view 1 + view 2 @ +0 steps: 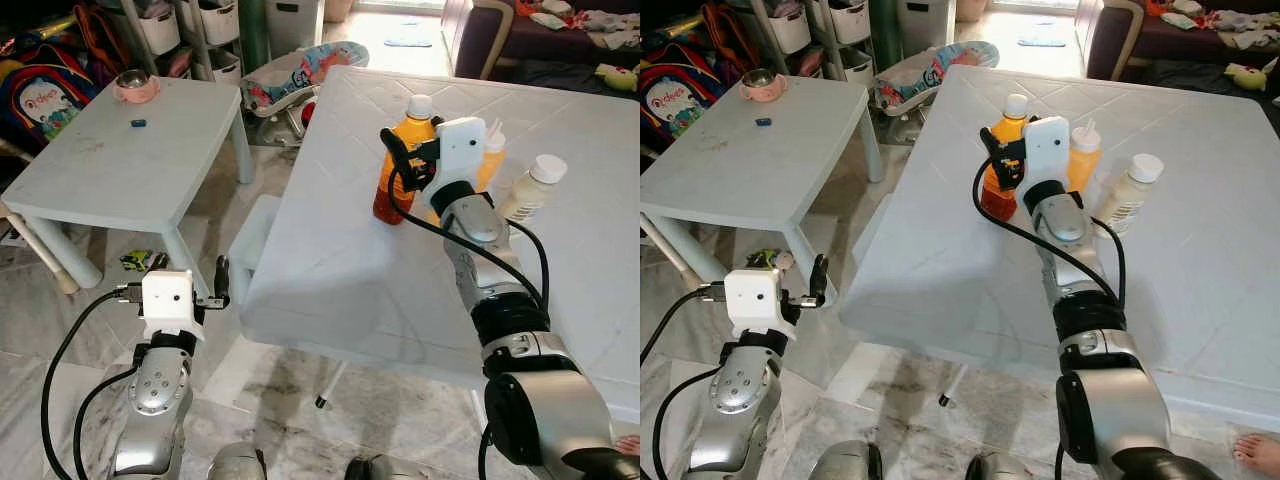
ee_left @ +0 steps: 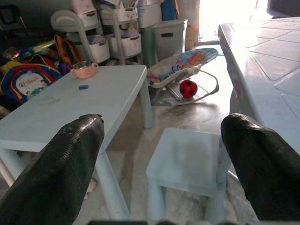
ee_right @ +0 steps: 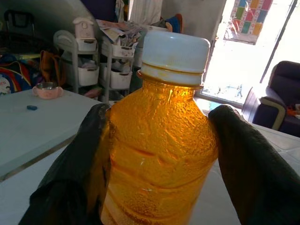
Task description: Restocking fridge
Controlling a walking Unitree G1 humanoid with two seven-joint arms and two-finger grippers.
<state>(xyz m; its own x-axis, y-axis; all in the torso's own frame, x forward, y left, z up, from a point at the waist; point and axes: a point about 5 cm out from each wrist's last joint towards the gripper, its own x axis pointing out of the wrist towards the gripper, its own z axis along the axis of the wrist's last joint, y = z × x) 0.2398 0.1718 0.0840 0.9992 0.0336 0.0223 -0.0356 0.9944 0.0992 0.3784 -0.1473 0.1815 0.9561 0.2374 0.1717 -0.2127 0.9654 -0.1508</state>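
The right gripper (image 1: 402, 170) is clamped on the orange juice bottle (image 3: 159, 154), one black finger pressed to each side of its body below the white cap. That bottle stands upright on the large white table (image 1: 330, 260), with a second orange bottle (image 1: 490, 160) and a pale white-capped bottle (image 1: 532, 188) just to its right. The left gripper (image 1: 190, 285) hangs low at the near left with its fingers (image 2: 65, 173) spread apart, above the floor beside a small stool (image 2: 187, 161). A low white table (image 1: 120, 160) at far left carries a pink cup (image 1: 135, 86).
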